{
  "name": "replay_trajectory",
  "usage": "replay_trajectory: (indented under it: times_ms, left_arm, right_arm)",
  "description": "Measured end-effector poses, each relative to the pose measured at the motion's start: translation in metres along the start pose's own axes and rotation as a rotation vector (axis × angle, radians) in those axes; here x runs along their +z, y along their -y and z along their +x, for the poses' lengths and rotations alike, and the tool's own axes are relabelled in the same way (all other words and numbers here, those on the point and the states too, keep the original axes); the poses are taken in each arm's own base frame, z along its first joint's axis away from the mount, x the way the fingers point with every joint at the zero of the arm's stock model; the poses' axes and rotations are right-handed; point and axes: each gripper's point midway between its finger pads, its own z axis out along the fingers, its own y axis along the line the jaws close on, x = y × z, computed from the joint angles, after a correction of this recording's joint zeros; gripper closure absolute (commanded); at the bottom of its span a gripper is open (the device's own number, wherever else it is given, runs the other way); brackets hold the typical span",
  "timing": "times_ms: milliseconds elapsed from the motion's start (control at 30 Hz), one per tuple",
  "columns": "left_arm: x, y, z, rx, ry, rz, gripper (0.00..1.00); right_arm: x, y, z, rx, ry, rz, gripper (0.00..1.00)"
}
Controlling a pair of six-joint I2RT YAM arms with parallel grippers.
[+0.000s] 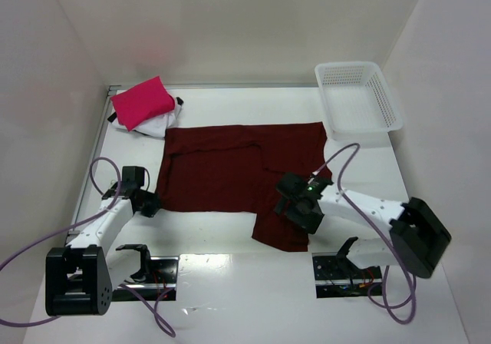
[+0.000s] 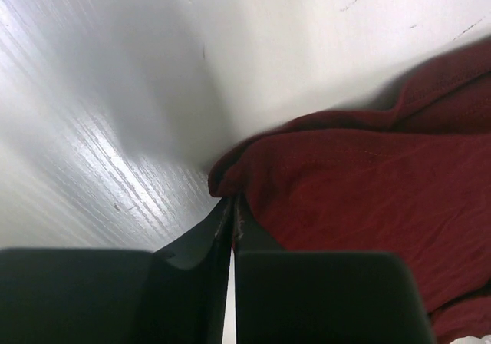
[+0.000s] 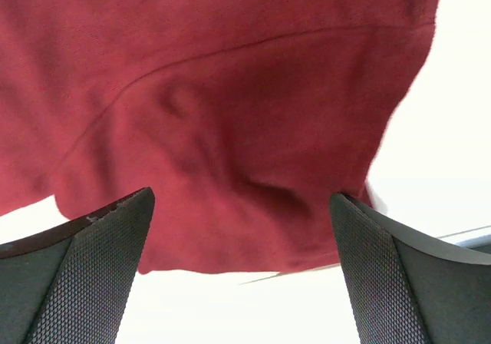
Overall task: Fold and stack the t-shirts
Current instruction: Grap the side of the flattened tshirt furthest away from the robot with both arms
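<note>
The large dark maroon cloth t-shirt (image 1: pixel 230 167) lay spread on the white surface (image 1: pixel 230 282). The left tool (image 2: pixel 232 206) was pinched tight on its near-left corner, and the right tool (image 3: pixel 242 196) gaped wide over its near-right flap.

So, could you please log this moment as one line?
left gripper: shut on dark maroon cloth t-shirt, corner | right gripper: open above it | folded pink-red t-shirt: atop white t-shirt, far left
</note>
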Motion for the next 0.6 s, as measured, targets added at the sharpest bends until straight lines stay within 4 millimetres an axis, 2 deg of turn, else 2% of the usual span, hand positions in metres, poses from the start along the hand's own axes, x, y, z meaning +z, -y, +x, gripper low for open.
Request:
replay_trajectory:
  times_ms: [167,433,600]
  left_arm:
    - [0.0,0.003,0.001,-0.001,-0.008,0.017,0.99]
    - [0.001,0.006,0.005,-0.002,-0.025,0.037,1.0]
    - [0.001,0.008,0.004,-0.008,-0.03,0.047,1.0]
  right_arm:
    - [0.006,-0.001,-0.001,-0.031,-0.005,0.071,0.0]
    - [-0.01,-0.012,-0.011,-0.044,0.012,0.095,0.0]
    - [-0.018,-0.01,-0.011,0.021,0.013,0.094,0.0]
